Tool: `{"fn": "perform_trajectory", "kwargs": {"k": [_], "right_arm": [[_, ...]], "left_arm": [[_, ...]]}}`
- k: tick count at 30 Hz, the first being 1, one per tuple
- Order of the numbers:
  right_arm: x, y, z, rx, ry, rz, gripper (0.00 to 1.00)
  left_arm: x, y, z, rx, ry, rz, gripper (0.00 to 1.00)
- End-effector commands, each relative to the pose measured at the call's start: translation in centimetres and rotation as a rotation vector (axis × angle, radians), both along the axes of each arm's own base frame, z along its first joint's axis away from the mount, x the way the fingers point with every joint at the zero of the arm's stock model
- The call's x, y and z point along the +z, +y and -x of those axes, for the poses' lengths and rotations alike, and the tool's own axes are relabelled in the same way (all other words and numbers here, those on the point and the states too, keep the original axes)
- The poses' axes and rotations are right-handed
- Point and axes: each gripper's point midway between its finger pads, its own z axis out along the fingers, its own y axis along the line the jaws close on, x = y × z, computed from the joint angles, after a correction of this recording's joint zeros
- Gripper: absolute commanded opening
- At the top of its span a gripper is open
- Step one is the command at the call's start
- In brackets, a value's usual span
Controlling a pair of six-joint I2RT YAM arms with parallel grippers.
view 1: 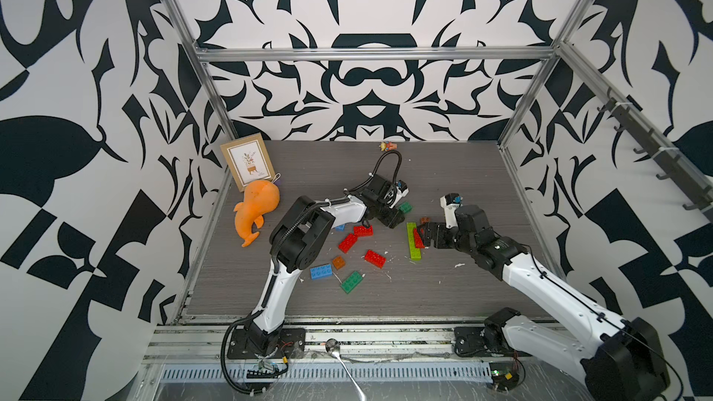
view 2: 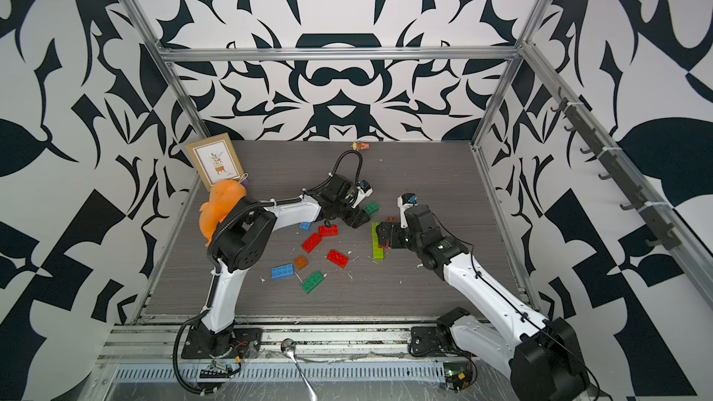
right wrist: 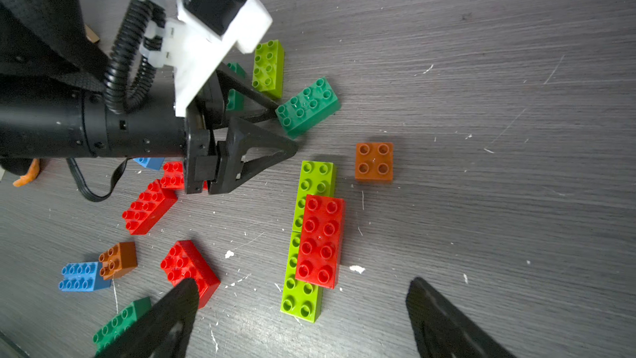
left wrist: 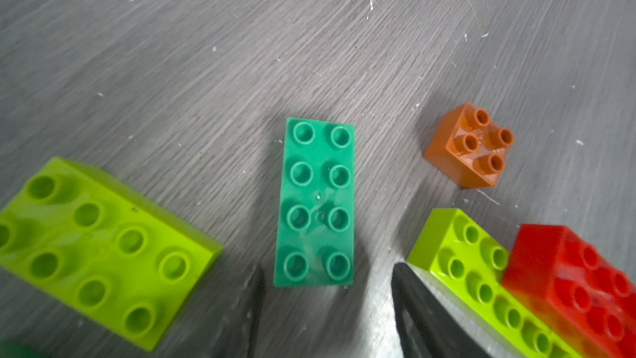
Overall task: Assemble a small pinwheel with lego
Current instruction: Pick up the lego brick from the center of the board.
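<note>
L hand is low over the bench, jaws apart either side of the dk green brick, tips only at its near end and not touching it yet. That brick lies flat, studs up, between a loose lime brick and the orange sq brick. R hand hangs wide open, holding nothing, right over the build so far: a red brick pressed across the joint of the lime row.

My worries:
- Grip so near the end, so the brick may pivot or squirt out when I squeeze. I'd want to go further in first.
- One L finger sits just beside the lime row's end. Any sideways drift w/ that arm could shove the build and skew it.
- Both arms are crowded in the same patch. Lifting the L w/o backing the R off risks a knock btw wrists.
- Can't tell how firmly the red brick is seated; a bump might pop it.
</note>
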Motion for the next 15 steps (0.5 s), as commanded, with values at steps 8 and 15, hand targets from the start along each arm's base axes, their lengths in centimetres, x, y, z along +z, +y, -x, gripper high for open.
{"fn": "perform_trajectory", "kwargs": {"k": [8, 15], "right_arm": [[0.39, 0.53, -0.49, 0.020, -0.020, -0.017, 0.96], [-0.01, 0.46, -0.67, 0.013, -0.007, -0.006, 0.96]], "left_arm": [[-3.06, 0.37, 0.92, -0.040, 0.054, -0.108, 0.53], [-3.37, -0.04, 1.27, -0.056, 0.035, -0.138, 0.43]]}}
